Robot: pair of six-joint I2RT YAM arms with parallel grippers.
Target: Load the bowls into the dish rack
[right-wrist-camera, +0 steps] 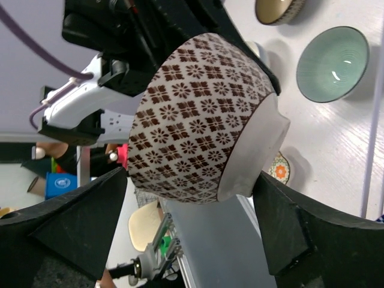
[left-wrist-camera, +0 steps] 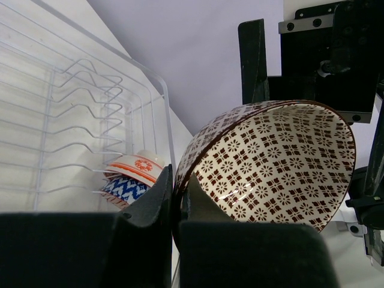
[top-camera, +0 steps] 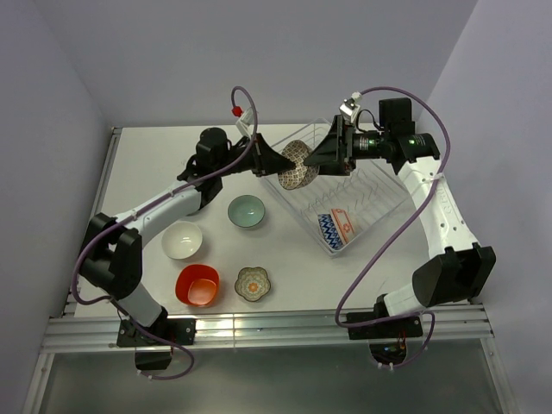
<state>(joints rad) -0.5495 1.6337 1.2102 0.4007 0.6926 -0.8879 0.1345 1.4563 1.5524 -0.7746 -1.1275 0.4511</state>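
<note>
Right now the grey-brown patterned bowl (top-camera: pixel 297 166) hangs in the air over the far end of the dish rack (top-camera: pixel 373 195), tipped on its side, between the two arms. The left gripper (left-wrist-camera: pixel 174 201) is clenched on the bowl's rim, one finger inside and one outside, so the bowl's weight is with the left arm. The right gripper (right-wrist-camera: pixel 191 180) has its jaws spread wide, one finger on each side of the bowl and close to it, with no firm clamp showing in the right wrist view.

The rack sits askew on the right half of the table (top-camera: pixel 151 164). At its near end two bowls stand on edge between the tines, touching each other: the blue zigzag bowl (top-camera: pixel 329 232) and the orange patterned bowl (top-camera: pixel 343 221).

Four bowls rest upright on the table left of the rack. The pale teal bowl (top-camera: pixel 247 211) sits near the middle, just beside the rack. The white bowl (top-camera: pixel 182 240) lies further toward the left edge. The orange-red bowl (top-camera: pixel 197 285) and the flower-shaped bowl (top-camera: pixel 253 283) sit near each other close to the near edge. A dark bowl (right-wrist-camera: pixel 279 9) with a cream inside shows only at the top of the right wrist view, beyond the teal one.
</note>
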